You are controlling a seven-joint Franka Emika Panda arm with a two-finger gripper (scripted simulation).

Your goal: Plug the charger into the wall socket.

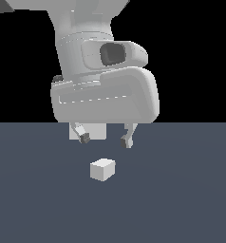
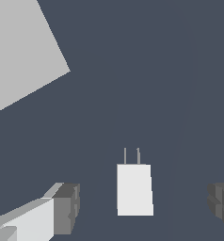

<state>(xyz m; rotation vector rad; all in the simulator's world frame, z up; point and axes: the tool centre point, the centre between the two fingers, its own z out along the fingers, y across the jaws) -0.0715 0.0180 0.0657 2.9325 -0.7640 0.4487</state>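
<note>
The charger [image 1: 103,169] is a small white cube lying on the dark grey floor. In the wrist view it [image 2: 134,189] shows two thin prongs at one end. My gripper [image 1: 105,140] hangs open just above and slightly behind the charger, touching nothing. In the wrist view the gripper [image 2: 143,204] has one dark fingertip on each side of the charger, with wide gaps. The wall socket [image 1: 97,131] is a pale panel mostly hidden behind my hand body. In the wrist view it [image 2: 20,52] is a large flat white face; its holes do not show.
The dark grey floor [image 1: 181,199] stretches around the charger, with a black background above its far edge. The arm's bulky white hand body [image 1: 105,95] fills the upper middle of the exterior view.
</note>
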